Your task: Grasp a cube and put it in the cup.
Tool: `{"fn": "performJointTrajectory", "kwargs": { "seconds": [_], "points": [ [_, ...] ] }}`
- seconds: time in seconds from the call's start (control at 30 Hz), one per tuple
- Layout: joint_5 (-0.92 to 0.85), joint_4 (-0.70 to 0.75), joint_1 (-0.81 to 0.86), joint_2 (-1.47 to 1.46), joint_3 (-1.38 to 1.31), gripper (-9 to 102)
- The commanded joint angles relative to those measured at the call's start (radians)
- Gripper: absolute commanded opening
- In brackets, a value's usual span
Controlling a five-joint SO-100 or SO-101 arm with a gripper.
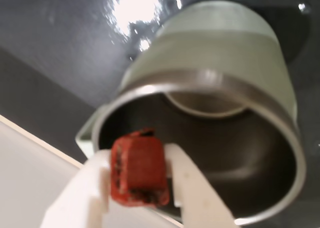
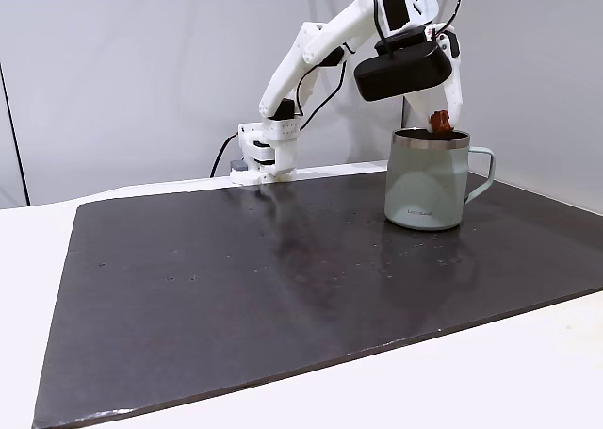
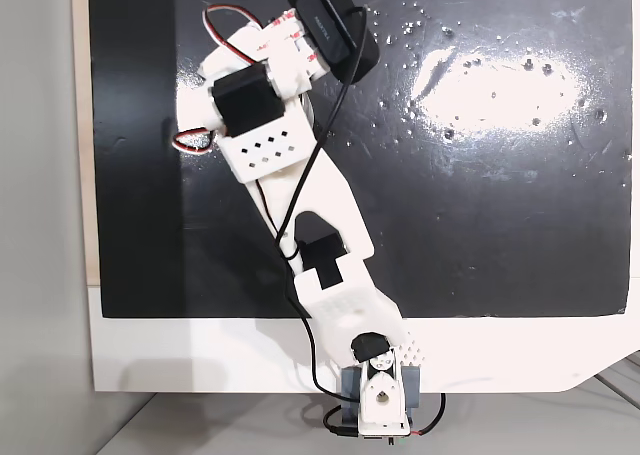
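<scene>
White printed arm (image 3: pixel 300 195), black servos, black cables.

The arm (image 2: pixel 311 47) is extended high and bent downward at the wrist. The gripper (image 1: pixel 142 175) is closed, white fingers (image 1: pixel 192 188) clamped on a cube (image 1: pixel 139 168).

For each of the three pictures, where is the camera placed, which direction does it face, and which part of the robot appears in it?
Wrist view: rides on the arm, looks down past the tool clamping the cube over the cup mouth.
A fixed view: stands low at the table front, faces the whole arm, cup and dark mat.
A fixed view: hangs overhead, looks straight down on the arm's back and base.
Shared: both fixed views show the mat and arm; wrist and front views share cube and cup.
</scene>
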Motion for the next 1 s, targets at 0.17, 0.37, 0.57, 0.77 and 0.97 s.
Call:
{"fn": "performJointTrajectory", "kwargs": {
  "seconds": [0.17,0.37,0.57,0.77,0.97],
  "points": [
    [-0.029,0.006,-0.038,0.192,0.127,5],
    [-0.031,0.006,-0.052,0.258,0.215,5],
    [-0.04,0.006,-0.049,0.285,0.252,8],
    [-0.038,0.006,-0.044,0.319,0.279,29],
    [-0.026,0.006,-0.046,0.388,0.353,30]
  ]
}}
